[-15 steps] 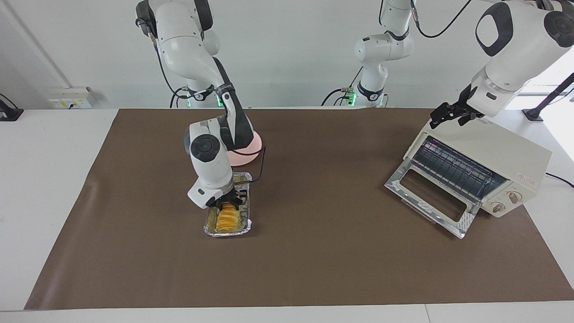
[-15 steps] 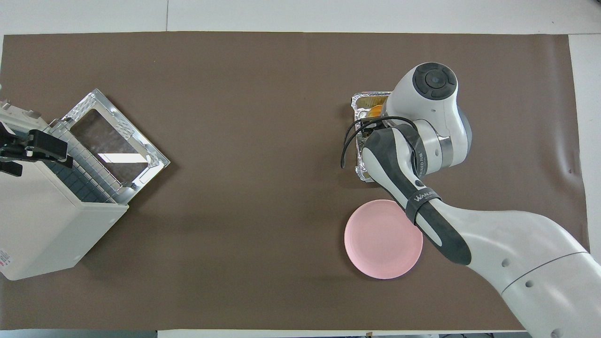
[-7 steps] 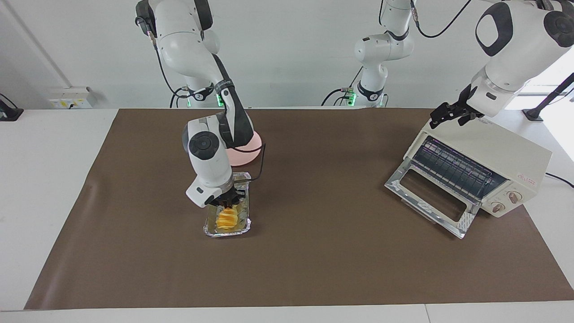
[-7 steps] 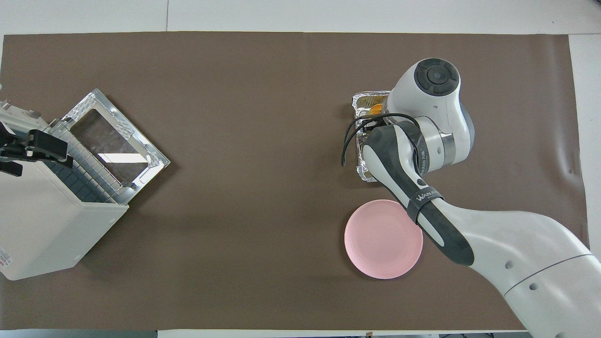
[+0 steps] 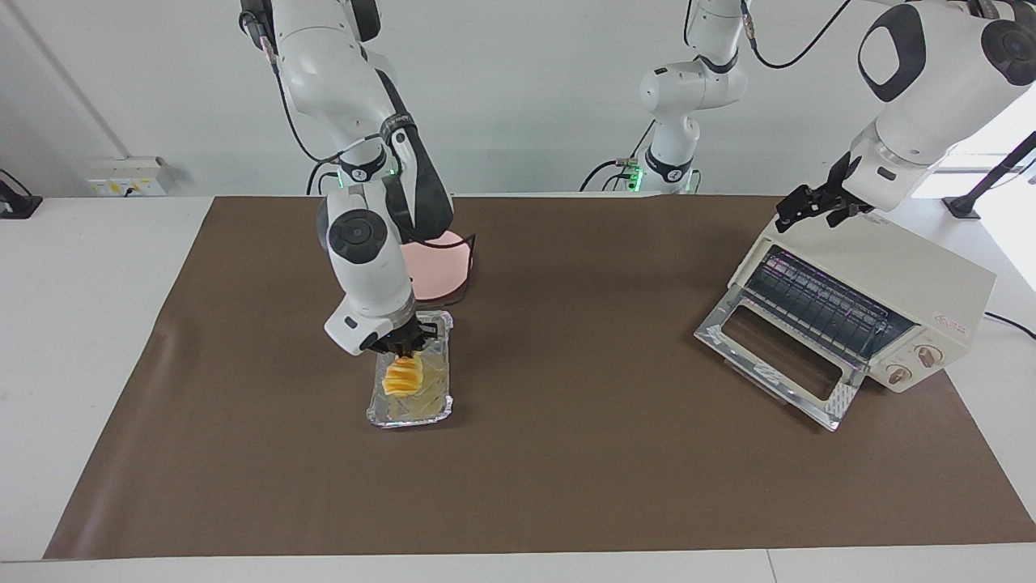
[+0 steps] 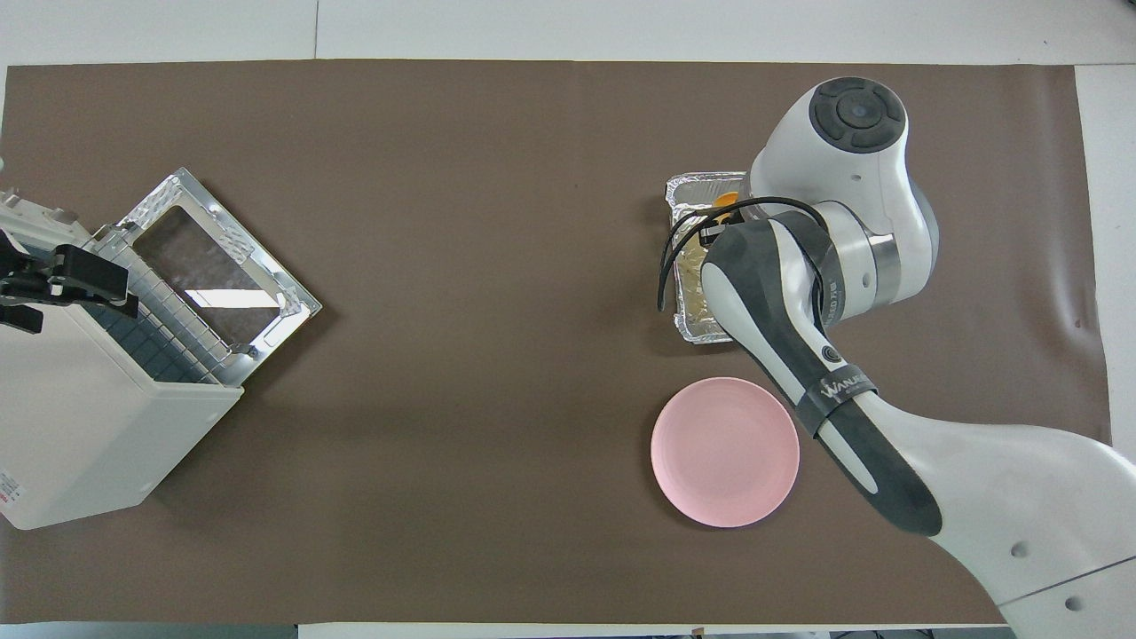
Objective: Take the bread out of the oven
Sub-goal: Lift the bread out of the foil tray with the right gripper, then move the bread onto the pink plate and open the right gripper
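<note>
One gripper, the right gripper, pinched the bread hanging lengthwise above the foil tray, near the plate.

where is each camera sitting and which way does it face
Facing view: high across the table, looking at the robots; both arms show in part, the right gripper holding the bread over the foil tray.
Overhead view: above the robots' end, looking steeply down; the left gripper is over the oven.
Shared: oven, tray, pink plate, mirrored.
</note>
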`<state>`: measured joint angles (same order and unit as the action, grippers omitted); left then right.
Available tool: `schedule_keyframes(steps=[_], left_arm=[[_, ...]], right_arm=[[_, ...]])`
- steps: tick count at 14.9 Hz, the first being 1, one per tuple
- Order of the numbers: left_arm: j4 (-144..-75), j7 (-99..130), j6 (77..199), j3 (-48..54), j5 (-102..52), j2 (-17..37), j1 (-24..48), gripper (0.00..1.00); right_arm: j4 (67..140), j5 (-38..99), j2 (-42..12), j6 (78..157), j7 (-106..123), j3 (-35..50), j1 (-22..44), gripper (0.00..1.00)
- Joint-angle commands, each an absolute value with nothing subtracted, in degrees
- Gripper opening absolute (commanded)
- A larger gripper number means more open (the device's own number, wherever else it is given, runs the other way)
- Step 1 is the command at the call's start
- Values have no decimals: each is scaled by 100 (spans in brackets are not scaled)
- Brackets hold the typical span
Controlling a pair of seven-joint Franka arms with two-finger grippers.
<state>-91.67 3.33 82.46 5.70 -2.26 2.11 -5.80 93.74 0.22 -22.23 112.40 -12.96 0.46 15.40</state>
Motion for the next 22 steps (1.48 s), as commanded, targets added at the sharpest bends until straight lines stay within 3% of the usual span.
schedule_keyframes(steps=[1, 6, 12, 18, 22], left_arm=[[-9308, 325, 8350, 606, -132, 70, -624, 100], [-9308, 325, 8350, 606, -132, 70, -624, 100], [-9308, 325, 8350, 606, -132, 70, -624, 100], [-9308, 325, 8350, 606, -132, 70, -624, 100], [-9299, 325, 8350, 606, -132, 70, -624, 100]], right_arm=[[9580, 9, -1759, 10812, -1406, 97, 1512, 0], [10957, 220, -521, 10722, -1783, 149, 1853, 0], [13180, 211, 526, 12284, -2697, 149, 2829, 0], [14421, 211, 992, 13182, -2681, 149, 2865, 0], [14730, 211, 1063, 13473, -2646, 149, 2865, 0]])
